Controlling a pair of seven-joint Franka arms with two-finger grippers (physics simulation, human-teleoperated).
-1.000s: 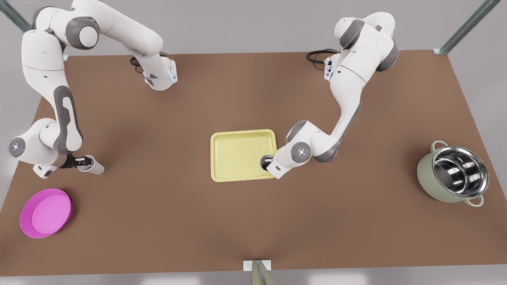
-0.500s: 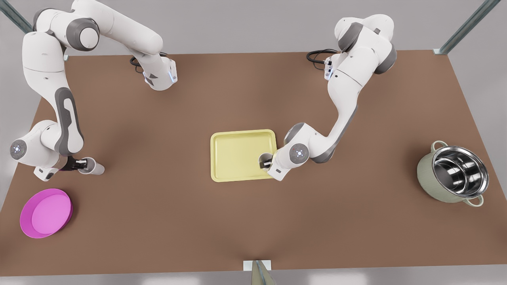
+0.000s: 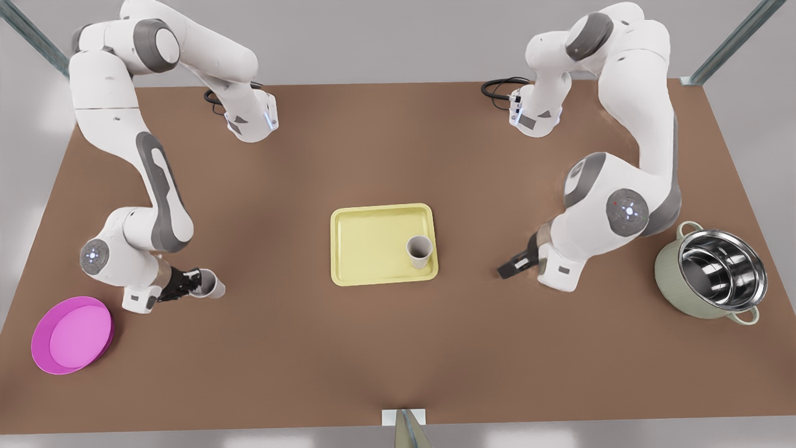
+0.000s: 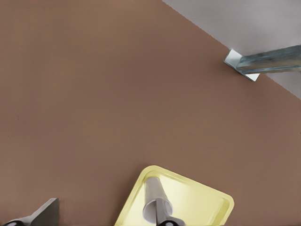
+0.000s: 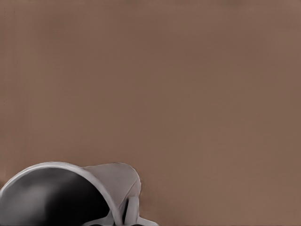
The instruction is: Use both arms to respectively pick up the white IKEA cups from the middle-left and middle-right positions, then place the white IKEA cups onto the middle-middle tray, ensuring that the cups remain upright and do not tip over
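On tray (image 3: pixel 367 242), cup (image 3: pixel 420 251) upright, right gripper (image 3: pixel 194 284) clasps second cup (image 3: pixel 212 287), left gripper (image 3: pixel 509 269) apart

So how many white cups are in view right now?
2. The first cup stands upright on the tray, free of both grippers. The right gripper holds the second cup at the front view's left.

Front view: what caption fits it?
One cup upright on yellow tray, left gripper open nearby; right gripper holds the other cup.
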